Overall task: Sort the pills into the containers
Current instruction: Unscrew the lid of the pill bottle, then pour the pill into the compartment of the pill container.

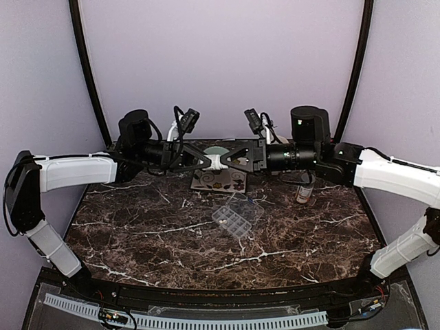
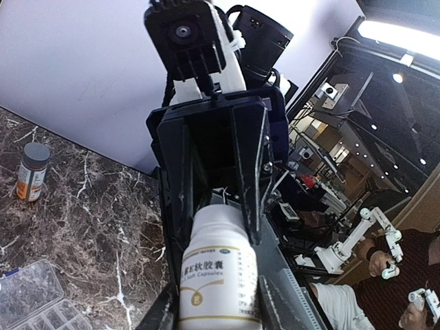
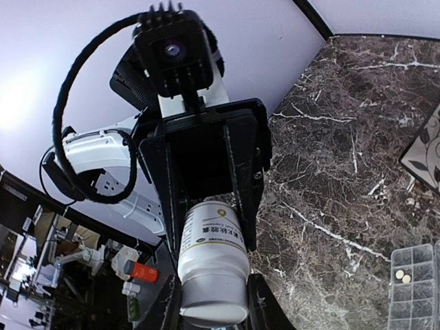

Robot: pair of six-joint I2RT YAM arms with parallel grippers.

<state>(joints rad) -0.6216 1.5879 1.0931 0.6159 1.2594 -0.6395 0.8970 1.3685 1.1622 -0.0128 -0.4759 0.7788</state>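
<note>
A small white bottle point(image 1: 218, 162) hangs in the air above the table, held from both sides. My left gripper point(image 2: 218, 306) is shut on its labelled body point(image 2: 218, 275). From the other side my right gripper point(image 3: 213, 302) is shut on its cap end point(image 3: 214, 299). The clear pill box point(image 1: 234, 216) lies open on the marble below, and its square containers point(image 3: 412, 289) show at the right wrist view's edge. Two whitish pills point(image 3: 403, 276) sit in one container.
An orange, grey-capped bottle point(image 1: 304, 189) stands at the back right, also seen as the orange bottle point(image 2: 32, 172) from the left wrist. A patterned tile point(image 1: 218, 181) lies further back than the joined grippers. The pill box's corner point(image 2: 34, 302) is at the left wrist view's lower left.
</note>
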